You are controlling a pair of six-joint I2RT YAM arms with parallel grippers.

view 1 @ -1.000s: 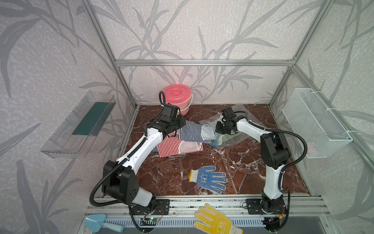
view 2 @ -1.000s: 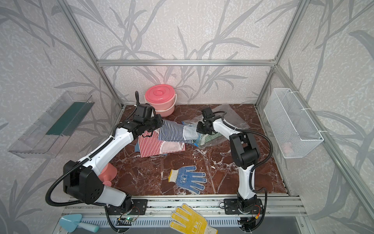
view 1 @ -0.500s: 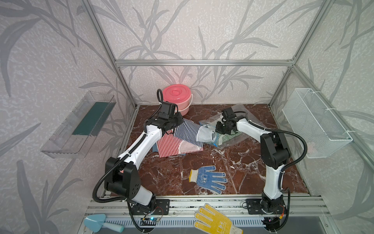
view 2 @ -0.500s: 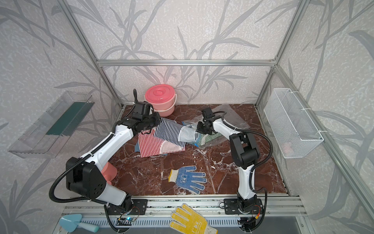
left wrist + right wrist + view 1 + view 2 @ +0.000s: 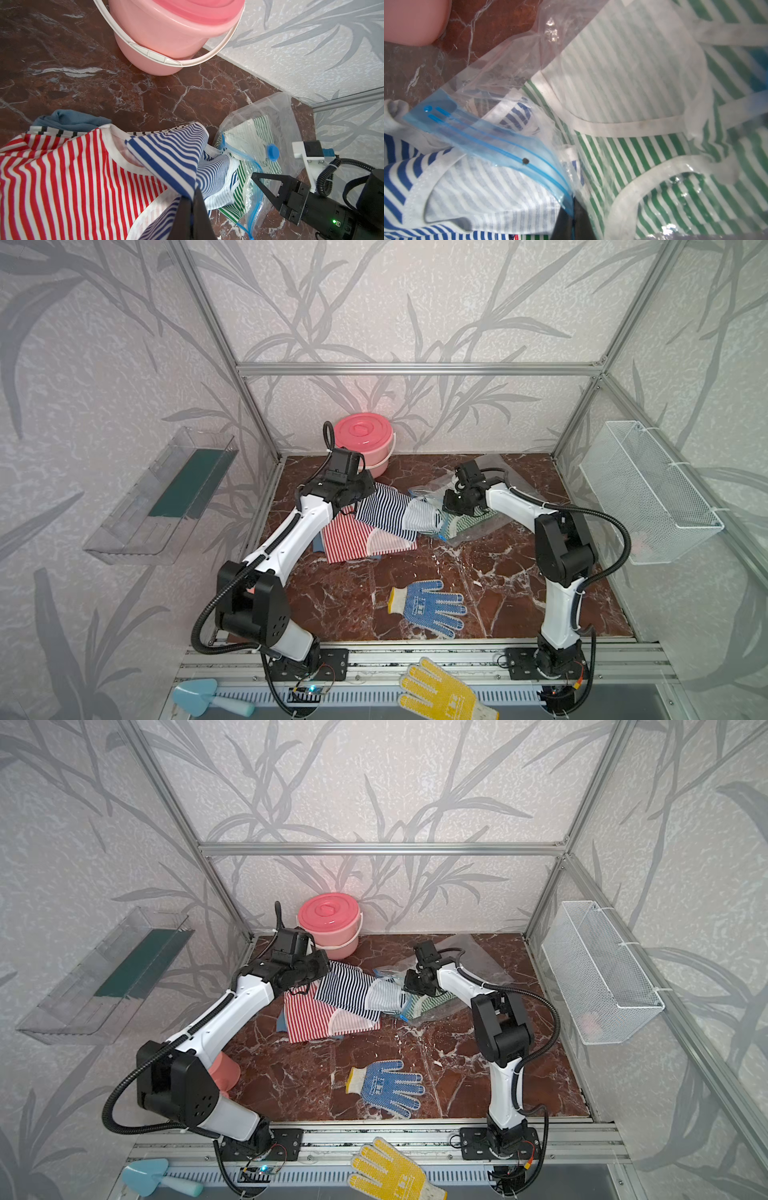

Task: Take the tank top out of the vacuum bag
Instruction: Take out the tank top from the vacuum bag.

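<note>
Left wrist view: left gripper (image 5: 192, 197) clamps the tank top (image 5: 172, 158), right gripper (image 5: 257, 178) clamps the vacuum bag (image 5: 259, 124) by its zip edge.

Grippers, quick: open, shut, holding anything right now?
Left gripper: shut on the blue-striped tank top.
Right gripper: shut on the vacuum bag at its zip edge.

White arm links (image 5: 307, 518), black joints (image 5: 561, 547), ribbed black cables (image 5: 625, 537), black right tool (image 5: 255, 176)
</note>
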